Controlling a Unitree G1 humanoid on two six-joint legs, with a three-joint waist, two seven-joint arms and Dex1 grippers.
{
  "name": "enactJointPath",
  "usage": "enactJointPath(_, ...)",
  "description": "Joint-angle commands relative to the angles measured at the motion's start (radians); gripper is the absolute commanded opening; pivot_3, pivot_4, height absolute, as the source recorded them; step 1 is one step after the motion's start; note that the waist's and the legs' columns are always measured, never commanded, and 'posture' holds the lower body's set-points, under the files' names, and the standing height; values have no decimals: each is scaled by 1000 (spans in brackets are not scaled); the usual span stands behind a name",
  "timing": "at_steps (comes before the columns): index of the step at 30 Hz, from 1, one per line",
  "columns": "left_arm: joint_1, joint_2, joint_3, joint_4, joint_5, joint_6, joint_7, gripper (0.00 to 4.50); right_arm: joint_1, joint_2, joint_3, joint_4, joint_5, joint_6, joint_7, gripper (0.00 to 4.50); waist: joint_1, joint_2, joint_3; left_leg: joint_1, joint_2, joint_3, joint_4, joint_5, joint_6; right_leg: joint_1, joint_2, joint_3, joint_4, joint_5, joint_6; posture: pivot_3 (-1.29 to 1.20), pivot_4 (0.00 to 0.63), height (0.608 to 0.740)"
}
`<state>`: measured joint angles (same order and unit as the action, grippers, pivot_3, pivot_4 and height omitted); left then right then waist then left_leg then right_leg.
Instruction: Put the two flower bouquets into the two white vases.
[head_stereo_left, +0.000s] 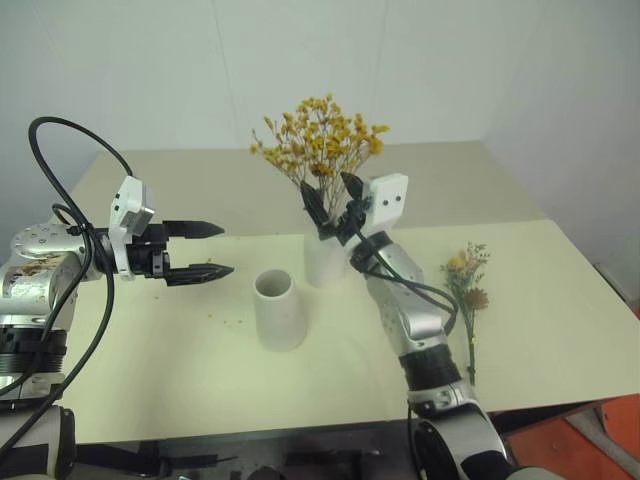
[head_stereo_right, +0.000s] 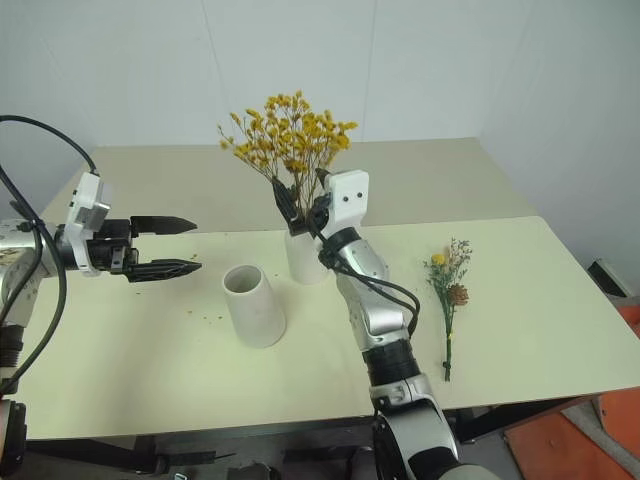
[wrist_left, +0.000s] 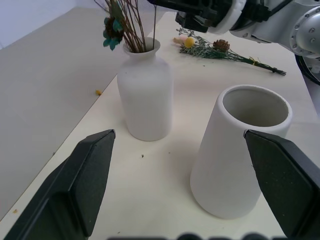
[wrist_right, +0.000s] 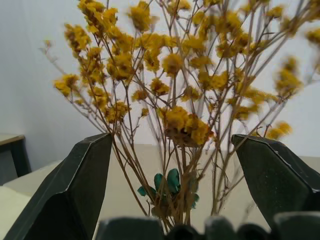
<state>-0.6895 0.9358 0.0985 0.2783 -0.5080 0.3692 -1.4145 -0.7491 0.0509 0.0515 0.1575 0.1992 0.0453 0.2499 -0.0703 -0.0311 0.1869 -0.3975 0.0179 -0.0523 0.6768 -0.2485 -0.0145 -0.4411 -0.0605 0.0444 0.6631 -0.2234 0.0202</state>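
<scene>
Head view: bushy spray of tiny yellow-orange dried blooms stands in the bottle-shaped matte white vase; right gripper sits at the stems, fingers spread, holding nothing. The grey-green bunch with yellow ball and brown cone lies flat on the cream table, stem toward the robot, right arm nearer. Left wrist view: wide-mouthed tapered white vase empty, upright; left gripper released. Right wrist view: stems rise between spread fingers.

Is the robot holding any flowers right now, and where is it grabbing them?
No, nothing is held. The right gripper is open around the yellow bouquet, whose stems stand in the bottle vase. The left gripper is open and empty.
</scene>
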Motion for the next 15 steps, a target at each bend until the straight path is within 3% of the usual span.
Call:
enactJointPath(1,-5,-3,29,-9,4,-24,5,4500,36,-33,19,-147,-30,53,-9,4448,0,0,0,0,0,0,0,0,0,0,0,0,0,0,0,0,150,740)
enactJointPath(8,-30,-31,90,-87,-98,39,14,4500,130,-160,-59,-493,26,309,-42,4448,4,0,0,0,0,0,0,0,0,0,0,0,0,0,0,0,150,740)
enactJointPath(15,-74,-7,86,-157,-122,59,-32,4500,156,-402,-244,-805,193,841,-55,4448,13,0,0,1,0,0,1,0,0,2,0,-1,-5,0,0,0,150,740)
